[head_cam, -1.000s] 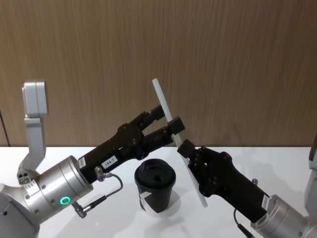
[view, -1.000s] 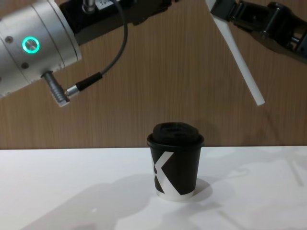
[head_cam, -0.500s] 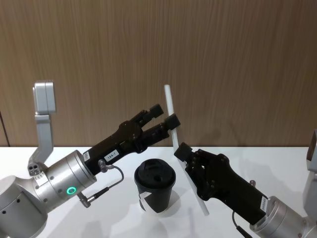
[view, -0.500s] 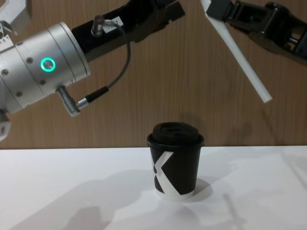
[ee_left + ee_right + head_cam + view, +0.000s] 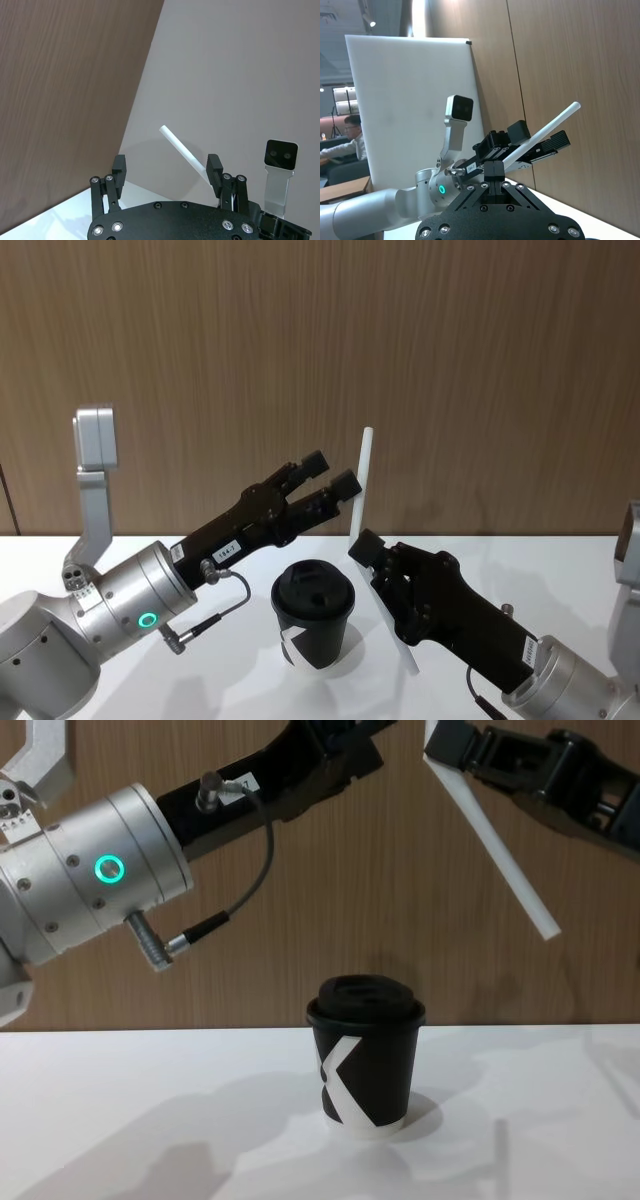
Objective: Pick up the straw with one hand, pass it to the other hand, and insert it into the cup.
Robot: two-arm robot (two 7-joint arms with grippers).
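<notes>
The black cup (image 5: pixel 313 623) with a domed lid and a white K mark (image 5: pixel 340 1078) stands on the white table. Above and right of it, my right gripper (image 5: pixel 364 546) is shut on the white straw (image 5: pixel 363 480), which rises nearly upright with its lower end (image 5: pixel 520 890) slanting down to the right. In the right wrist view the straw (image 5: pixel 545 132) runs out from between the shut fingers. My left gripper (image 5: pixel 334 472), on the silver wrist (image 5: pixel 90 885) with the green ring, is open just left of the straw's top. The straw (image 5: pixel 182 149) lies close to one finger (image 5: pixel 214 167).
A brown wooden wall stands close behind the table (image 5: pixel 240 680). My left arm's grey wrist camera (image 5: pixel 95 455) sticks up at the left. Both arms hang over the cup, and a black cable (image 5: pixel 240 870) loops under the left wrist.
The right gripper has swung the straw more upright, its top moving right, off the left gripper's finger. The left arm has moved slightly toward the wall, fingers still open.
</notes>
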